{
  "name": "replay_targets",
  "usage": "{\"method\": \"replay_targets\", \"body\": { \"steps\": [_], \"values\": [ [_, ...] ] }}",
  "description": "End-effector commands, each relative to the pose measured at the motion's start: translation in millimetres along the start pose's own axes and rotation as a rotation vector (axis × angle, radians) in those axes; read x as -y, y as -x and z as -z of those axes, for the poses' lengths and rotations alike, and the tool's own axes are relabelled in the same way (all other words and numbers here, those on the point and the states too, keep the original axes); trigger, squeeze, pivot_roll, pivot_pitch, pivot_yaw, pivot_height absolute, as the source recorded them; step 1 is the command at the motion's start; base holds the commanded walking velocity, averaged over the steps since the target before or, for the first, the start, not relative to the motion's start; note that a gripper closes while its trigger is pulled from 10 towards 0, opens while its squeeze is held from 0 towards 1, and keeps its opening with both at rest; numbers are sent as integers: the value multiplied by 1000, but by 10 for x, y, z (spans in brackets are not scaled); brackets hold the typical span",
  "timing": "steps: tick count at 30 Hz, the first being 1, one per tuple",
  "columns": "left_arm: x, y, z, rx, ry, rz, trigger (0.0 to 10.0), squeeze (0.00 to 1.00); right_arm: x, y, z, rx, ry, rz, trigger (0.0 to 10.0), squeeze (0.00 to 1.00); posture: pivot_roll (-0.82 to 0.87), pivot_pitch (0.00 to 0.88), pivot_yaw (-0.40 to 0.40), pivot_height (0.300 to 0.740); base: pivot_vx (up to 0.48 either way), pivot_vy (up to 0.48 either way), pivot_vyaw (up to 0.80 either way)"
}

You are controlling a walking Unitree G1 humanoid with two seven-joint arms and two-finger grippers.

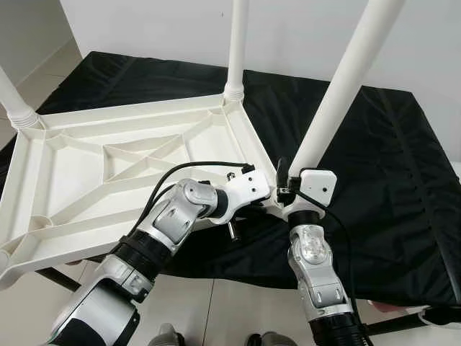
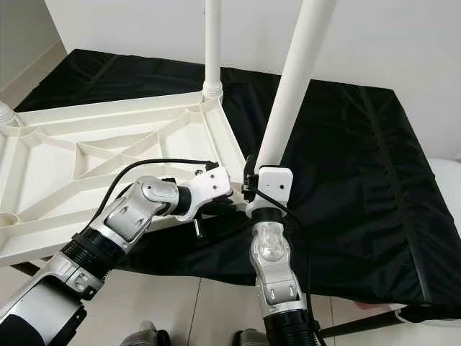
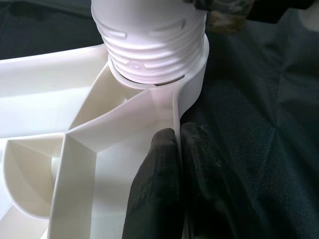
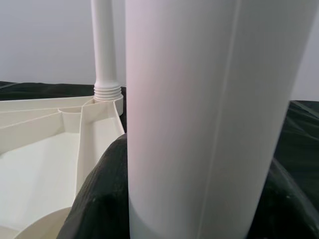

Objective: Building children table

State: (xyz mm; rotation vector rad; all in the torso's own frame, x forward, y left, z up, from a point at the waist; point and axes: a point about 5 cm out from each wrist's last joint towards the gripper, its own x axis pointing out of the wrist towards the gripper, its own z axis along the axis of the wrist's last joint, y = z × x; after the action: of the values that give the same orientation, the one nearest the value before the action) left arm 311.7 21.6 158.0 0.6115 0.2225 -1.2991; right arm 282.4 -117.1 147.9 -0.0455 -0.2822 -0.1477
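White child table top (image 1: 108,166) upside down on black-covered desk (image 1: 389,158). Right pincer (image 1: 287,189) clamps leaning leg (image 1: 338,94) just above near corner socket (image 3: 192,89); left pincer (image 3: 172,169) pinches rim beside socket. Risk: tilted leg cross-threads, top slides off desk edge

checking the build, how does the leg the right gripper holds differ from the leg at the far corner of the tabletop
The near leg sits between the right gripper's fingers, while the far leg stands free. The near leg leans to the robot's right; the far leg stands upright. The near leg's threads still show above its socket in the left wrist view; the far leg's collar looks seated. Both are white plastic tubes on the upturned tabletop.
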Motion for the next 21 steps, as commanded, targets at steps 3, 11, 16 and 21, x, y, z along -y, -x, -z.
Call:
{"method": "replay_targets", "body": {
  "steps": [3,11,16,21],
  "values": [
    [-77,118,-232,68,-80,10,10000,0,304,151,429,-255,40,257,10000,0,-47,48,-7,740,0,0,0],
    [-74,115,-233,69,-81,10,10000,0,296,160,436,-247,45,250,10000,0,-49,44,-10,740,0,0,0],
    [-75,115,-234,70,-82,10,10000,0,298,176,440,-245,57,247,10000,0,-51,42,-11,740,0,0,0],
    [-80,114,-244,73,-85,10,10000,0,310,214,475,-259,54,230,10000,0,-53,43,-9,740,0,0,0]
  ]
}}
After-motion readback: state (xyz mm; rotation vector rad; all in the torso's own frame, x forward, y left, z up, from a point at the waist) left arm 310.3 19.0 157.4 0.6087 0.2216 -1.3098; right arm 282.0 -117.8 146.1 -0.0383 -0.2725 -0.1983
